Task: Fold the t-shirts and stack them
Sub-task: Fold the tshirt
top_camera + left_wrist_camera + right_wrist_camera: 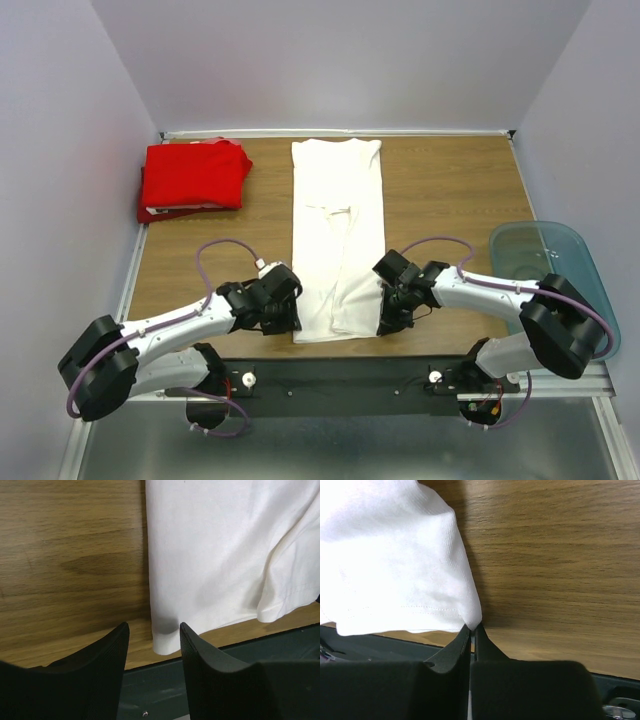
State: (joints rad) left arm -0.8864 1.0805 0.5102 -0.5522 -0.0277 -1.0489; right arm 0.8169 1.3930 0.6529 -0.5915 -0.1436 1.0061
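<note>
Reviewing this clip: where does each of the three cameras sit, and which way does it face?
Top: above and behind the bases, looking down on the table, white t-shirt, red t-shirt and tub; both arms show.
Left wrist: on the left arm, looking past the open left gripper at the shirt's near corner.
Right wrist: looking past the right gripper, pinching the other near corner.
Shared: white t-shirt and table in all three.

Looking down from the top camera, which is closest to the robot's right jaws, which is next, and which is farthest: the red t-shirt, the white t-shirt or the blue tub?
1. white t-shirt: in the middle; its near right corner is pinched in the jaws of the right gripper.
2. blue tub: off to the right side.
3. red t-shirt: far back on the left.
</note>
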